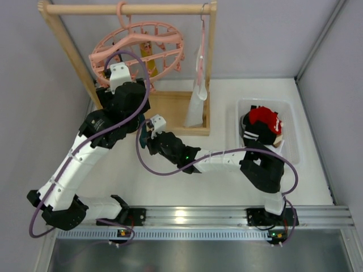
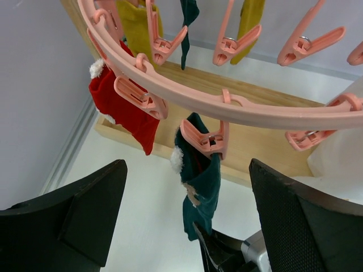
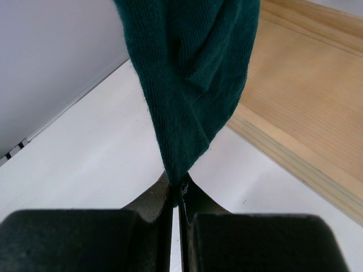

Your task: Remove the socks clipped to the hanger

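Sock (image 3: 187, 85) of ribbed teal cloth, clipped under round pink plastic hanger (image 2: 187, 93), lower tip pinched in fully closed right claw (image 3: 176, 190). Left claw (image 2: 187, 192) wide open, empty, below curved rim, free room both sides.

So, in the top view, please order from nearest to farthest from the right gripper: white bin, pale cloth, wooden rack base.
1. wooden rack base, just ahead of the right gripper, slightly to its right.
2. pale cloth, hanging at the base's right end.
3. white bin, far off to the right.
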You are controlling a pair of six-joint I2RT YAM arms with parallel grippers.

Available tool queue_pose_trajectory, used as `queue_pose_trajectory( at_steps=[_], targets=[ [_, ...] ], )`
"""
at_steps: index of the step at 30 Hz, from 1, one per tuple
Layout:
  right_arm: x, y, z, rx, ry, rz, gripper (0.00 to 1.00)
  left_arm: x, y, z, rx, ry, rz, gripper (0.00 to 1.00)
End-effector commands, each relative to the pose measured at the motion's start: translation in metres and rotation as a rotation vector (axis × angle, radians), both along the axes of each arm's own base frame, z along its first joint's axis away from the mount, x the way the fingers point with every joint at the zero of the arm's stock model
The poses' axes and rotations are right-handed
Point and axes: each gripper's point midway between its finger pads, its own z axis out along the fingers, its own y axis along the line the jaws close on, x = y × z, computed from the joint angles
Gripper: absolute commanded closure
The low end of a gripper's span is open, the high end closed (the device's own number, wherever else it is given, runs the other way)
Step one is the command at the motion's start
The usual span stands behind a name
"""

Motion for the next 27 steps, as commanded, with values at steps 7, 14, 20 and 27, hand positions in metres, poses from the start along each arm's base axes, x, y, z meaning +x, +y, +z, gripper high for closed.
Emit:
queue_pose_trajectory(
  at_steps=[7,14,20,27],
  targets=[
    [-0.024,0.016,0.049,0.126,-0.035,0.071,1.0,0.008,0.012,0.011,0.027,-0.046,0.116,0.15],
    [-0.035,0.02,0.058,0.134,-0.047,0.111,1.0,0.018,0.008,0.011,0.035,-0.052,0.148,0.17],
    [-0.043,0.021,0.058,0.131,-0.053,0.136,1.0,0.031,0.004,0.004,0.024,-0.046,0.147,0.24],
    [-0.051,0.025,0.06,0.126,-0.066,0.167,1.0,0.038,-0.002,0.006,0.014,-0.061,0.13,0.36]
  ],
)
